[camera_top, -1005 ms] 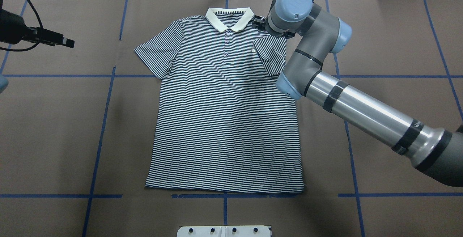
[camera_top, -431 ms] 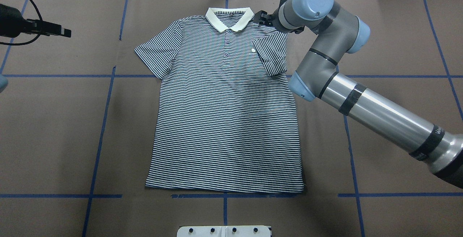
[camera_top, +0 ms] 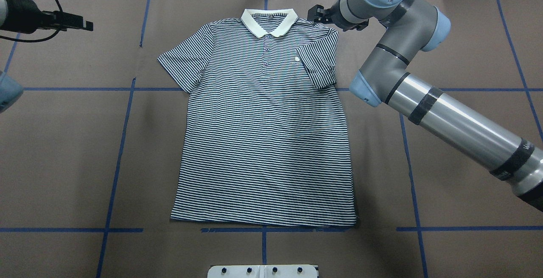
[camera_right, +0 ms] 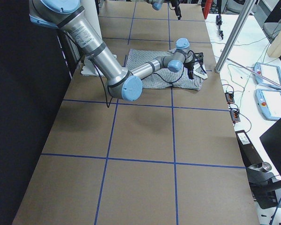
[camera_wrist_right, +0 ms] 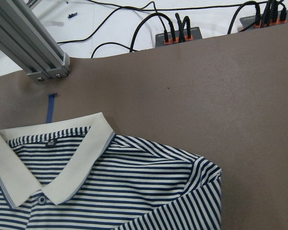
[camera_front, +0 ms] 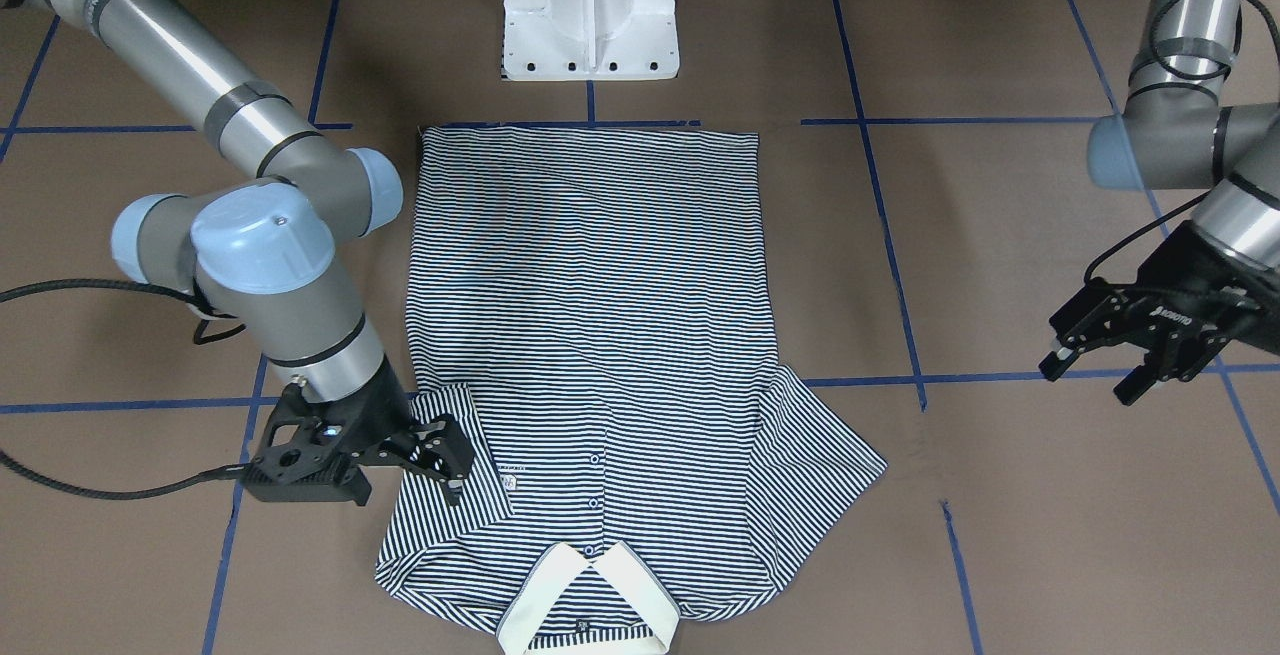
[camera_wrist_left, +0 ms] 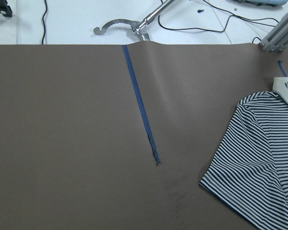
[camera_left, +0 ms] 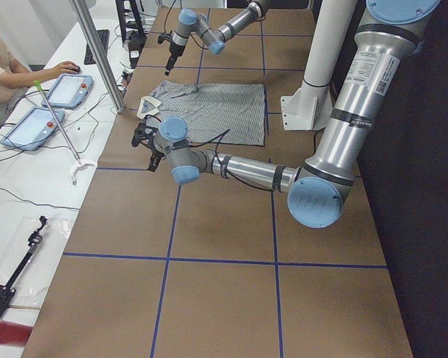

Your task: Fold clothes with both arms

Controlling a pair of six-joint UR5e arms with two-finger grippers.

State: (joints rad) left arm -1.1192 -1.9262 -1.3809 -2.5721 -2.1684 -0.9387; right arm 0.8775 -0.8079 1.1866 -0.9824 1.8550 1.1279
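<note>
The striped polo shirt (camera_top: 263, 142) lies flat, front up, with its cream collar (camera_top: 269, 21) at the far edge. It also shows in the front view (camera_front: 590, 315). One sleeve (camera_top: 316, 63) is folded in over the chest, and the other sleeve (camera_top: 182, 63) is spread out. My right gripper (camera_top: 313, 15) hovers just off the shoulder beside the collar. It is open and holds nothing, as the front view (camera_front: 455, 465) also shows. My left gripper (camera_front: 1087, 380) is open and empty, far off the shirt's spread-sleeve side; it also shows in the overhead view (camera_top: 85, 25).
The white pedestal base (camera_front: 590, 25) stands at the shirt's hem side. Blue tape lines (camera_top: 123, 133) cross the brown table cover. An aluminium post (camera_wrist_right: 33, 43) and cables (camera_wrist_right: 177, 28) sit past the far edge. An operator (camera_left: 7, 71) sits at a side desk.
My right arm has drawn back from the shirt's shoulder, to the right and toward the far edge. My left gripper has shifted slightly farther away. The shirt has not moved.
</note>
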